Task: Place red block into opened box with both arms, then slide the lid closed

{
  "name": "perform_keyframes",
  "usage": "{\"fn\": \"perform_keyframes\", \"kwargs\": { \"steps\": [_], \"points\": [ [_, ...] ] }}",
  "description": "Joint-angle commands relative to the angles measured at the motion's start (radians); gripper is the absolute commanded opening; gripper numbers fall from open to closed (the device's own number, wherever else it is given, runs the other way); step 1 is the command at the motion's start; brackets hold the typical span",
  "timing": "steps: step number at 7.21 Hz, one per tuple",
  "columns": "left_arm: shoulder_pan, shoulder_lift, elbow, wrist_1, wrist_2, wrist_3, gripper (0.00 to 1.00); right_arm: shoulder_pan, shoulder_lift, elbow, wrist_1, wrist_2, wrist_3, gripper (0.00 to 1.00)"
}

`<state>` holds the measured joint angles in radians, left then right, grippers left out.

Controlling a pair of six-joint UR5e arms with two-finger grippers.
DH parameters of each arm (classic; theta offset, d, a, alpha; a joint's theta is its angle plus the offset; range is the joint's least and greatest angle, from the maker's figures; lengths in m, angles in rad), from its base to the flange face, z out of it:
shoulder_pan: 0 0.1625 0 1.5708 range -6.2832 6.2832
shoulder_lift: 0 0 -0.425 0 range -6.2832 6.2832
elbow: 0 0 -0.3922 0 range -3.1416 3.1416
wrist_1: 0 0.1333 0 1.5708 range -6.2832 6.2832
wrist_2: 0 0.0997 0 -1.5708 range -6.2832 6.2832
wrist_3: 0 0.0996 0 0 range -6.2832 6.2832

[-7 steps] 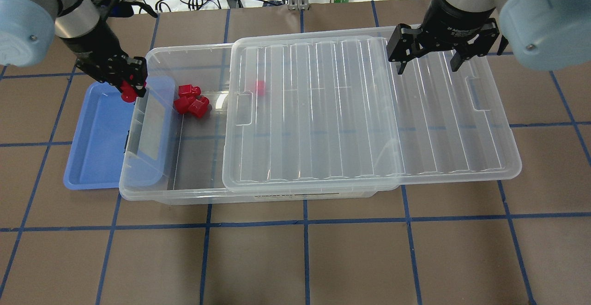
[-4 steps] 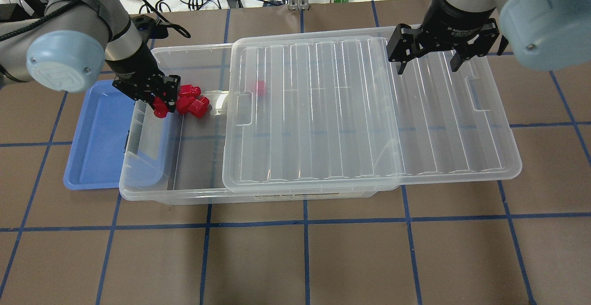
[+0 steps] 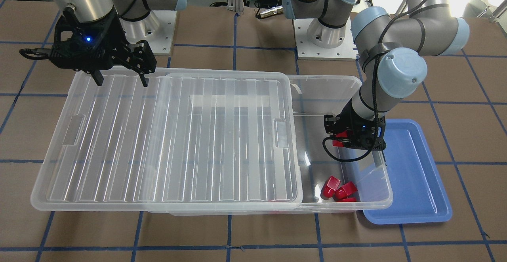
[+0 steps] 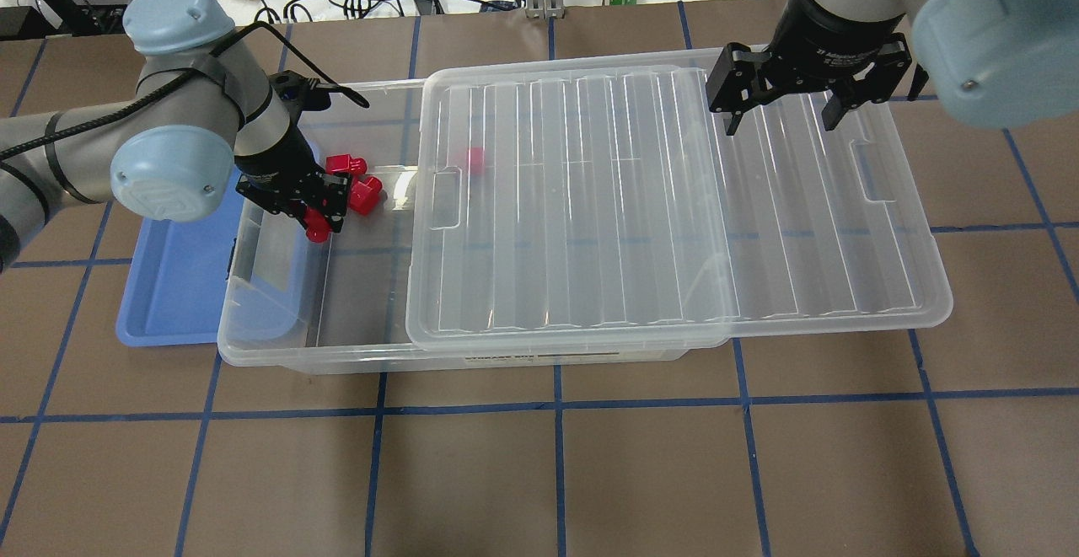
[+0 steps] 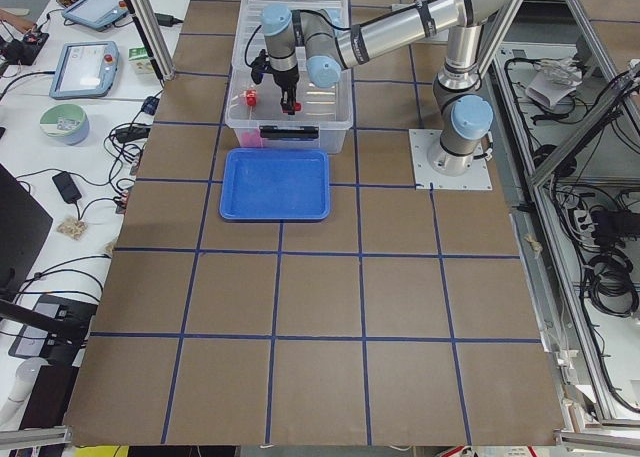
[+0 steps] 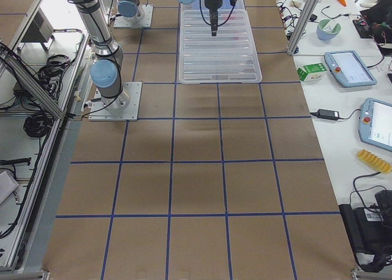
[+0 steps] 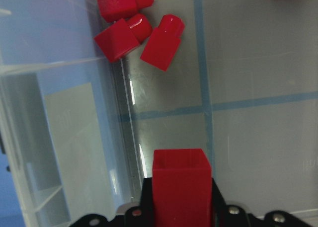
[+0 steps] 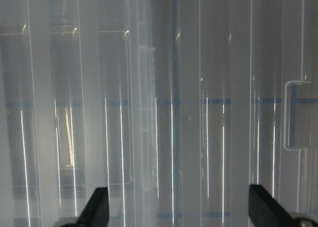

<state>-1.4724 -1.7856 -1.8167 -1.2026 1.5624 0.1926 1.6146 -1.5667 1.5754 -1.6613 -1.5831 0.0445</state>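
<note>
My left gripper (image 4: 318, 218) is shut on the red block (image 4: 316, 228) and hangs over the uncovered end of the box (image 4: 337, 361), just inside its short wall. In the left wrist view the red block (image 7: 180, 180) sits between the fingers, above the box floor. From the front, the left gripper (image 3: 344, 140) holds the red block (image 3: 338, 139) over the box (image 3: 336, 80). The lid (image 4: 590, 203) covers most of the box and overhangs its far end. My right gripper (image 4: 780, 117) is open above the lid (image 3: 158, 135), holding nothing.
Three other red blocks (image 4: 358, 190) lie together on the box floor near the left gripper, and another red piece (image 4: 476, 161) shows through the lid. A shallow blue tray (image 4: 169, 270) lies partly under the box's open end. Cables and a green carton sit beyond the table edge.
My left arm has carried the red block from over the blue tray's edge across the box wall, to above the open part of the box. The right gripper and lid have not moved.
</note>
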Motion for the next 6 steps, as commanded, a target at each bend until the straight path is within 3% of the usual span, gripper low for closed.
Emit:
{"fn": "perform_keyframes", "kwargs": {
  "steps": [1,4,6],
  "points": [
    [-0.008,-0.018,-0.054,0.023,-0.001,-0.015,0.0,0.001,0.0,0.0,0.0,0.0,0.0,1.0],
    [-0.028,-0.038,-0.148,0.153,-0.001,-0.057,0.0,0.001,0.0,0.0,-0.002,-0.002,0.0,1.0],
    [-0.04,-0.05,-0.164,0.176,0.001,-0.068,0.11,-0.005,0.0,0.0,-0.005,-0.005,-0.002,1.0]
  ]
}}
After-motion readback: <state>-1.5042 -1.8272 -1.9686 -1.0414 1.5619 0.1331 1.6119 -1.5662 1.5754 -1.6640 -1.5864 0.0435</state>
